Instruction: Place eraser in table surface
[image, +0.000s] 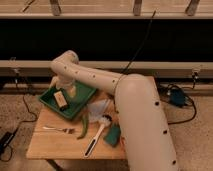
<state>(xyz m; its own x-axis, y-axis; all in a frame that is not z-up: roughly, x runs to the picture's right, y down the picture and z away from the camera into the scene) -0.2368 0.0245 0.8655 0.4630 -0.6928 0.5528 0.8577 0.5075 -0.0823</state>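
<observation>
The eraser (61, 99), a small tan-brown block with a darker edge, lies inside the green tray (49, 98) at the table's back left. My gripper (69, 90) hangs over the tray, just right of and behind the eraser, very close to it. I cannot tell whether it touches the eraser. The light wooden table surface (55, 142) shows in front of the tray and along the left and front edges. My white arm (135, 115) crosses the table from the lower right and hides its right half.
On the table in front of the tray lie a fork (57, 129), a green pod-like item (82, 127), a white brush with a dark handle (98, 134) and a green square sponge (113, 135). A dark wall with rails runs behind the table.
</observation>
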